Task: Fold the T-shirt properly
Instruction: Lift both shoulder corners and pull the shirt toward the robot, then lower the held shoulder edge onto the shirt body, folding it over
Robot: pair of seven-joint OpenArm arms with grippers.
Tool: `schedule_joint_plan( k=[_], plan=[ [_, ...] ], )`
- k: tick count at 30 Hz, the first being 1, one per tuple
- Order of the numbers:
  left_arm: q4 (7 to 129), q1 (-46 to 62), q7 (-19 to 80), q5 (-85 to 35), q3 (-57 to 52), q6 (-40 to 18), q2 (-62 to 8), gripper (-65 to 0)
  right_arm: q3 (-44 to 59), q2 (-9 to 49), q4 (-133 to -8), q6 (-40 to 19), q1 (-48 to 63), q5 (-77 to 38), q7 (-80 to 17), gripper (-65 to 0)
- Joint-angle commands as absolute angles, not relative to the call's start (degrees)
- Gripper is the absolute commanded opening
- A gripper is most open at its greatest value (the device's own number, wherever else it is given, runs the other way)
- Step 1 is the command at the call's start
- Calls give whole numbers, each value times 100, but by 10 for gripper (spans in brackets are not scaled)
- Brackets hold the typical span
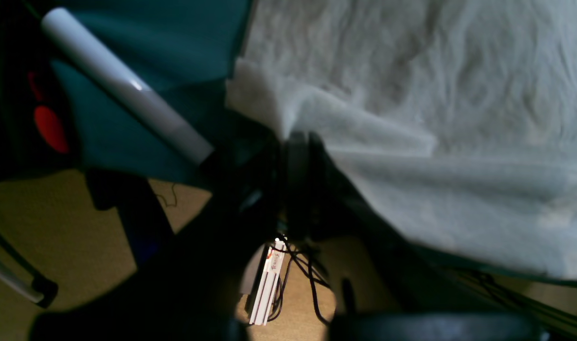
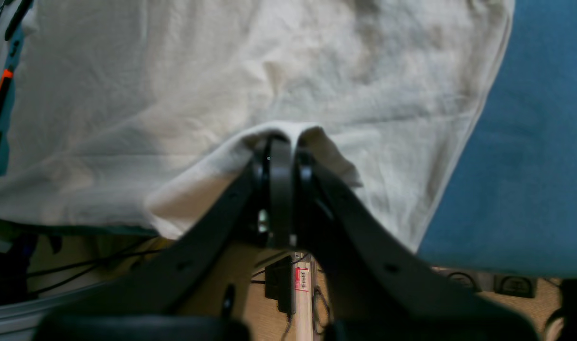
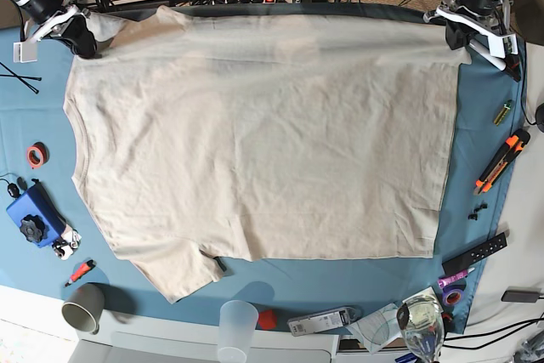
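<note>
Blue cloth-covered table (image 3: pixel 472 235) carries the large plain cream cotton T-shirt (image 3: pixel 255 133), spread flat across its middle. Black right gripper (image 2: pixel 281 142) is clamped on a shirt corner at the far edge; black left gripper (image 1: pixel 295 139) pinches the opposite far corner.

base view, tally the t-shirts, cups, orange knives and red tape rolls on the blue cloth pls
T-shirt: 1
cups: 2 (grey cup, clear cup)
orange utility knife: 1
red tape roll: 1
total: 5
</note>
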State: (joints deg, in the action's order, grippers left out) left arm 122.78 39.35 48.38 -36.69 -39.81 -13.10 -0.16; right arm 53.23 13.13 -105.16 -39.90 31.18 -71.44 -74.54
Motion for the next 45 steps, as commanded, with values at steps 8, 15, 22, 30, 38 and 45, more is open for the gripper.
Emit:
schedule_joint_plan(
  k=[8,15,22,30,38,45],
  plan=[
    [12366,3979,4493,-3706,-3992,-1295,-49,-650,5371,1413,-11754,-4000,3129,-6934,-7135,-650],
    [12366,3809,4523,-3684,-3988,-1297,-49,-650,5371,1413,-11791,-4000,2928,-6694,-6945,-650],
    [12366,3806,4521,-3684,-3988,-1295,-49,-650,5371,1413,-11791,-4000,2440,-6386,-6853,-650],
    [12366,3776,4501,-3695,-3988,-1293,-51,-650,5371,1413,-11789,-4000,2062,-5509,-6427,-650],
    [12366,3450,4423,-3726,-3981,-1293,-137,-650,5369,1413,-11745,-4000,2012,-5113,-6167,-650],
    [12366,3216,4077,-3159,-3562,-1288,-270,-650,5354,1415,-11312,-4000,1824,-5092,-6145,-650]
  ],
)
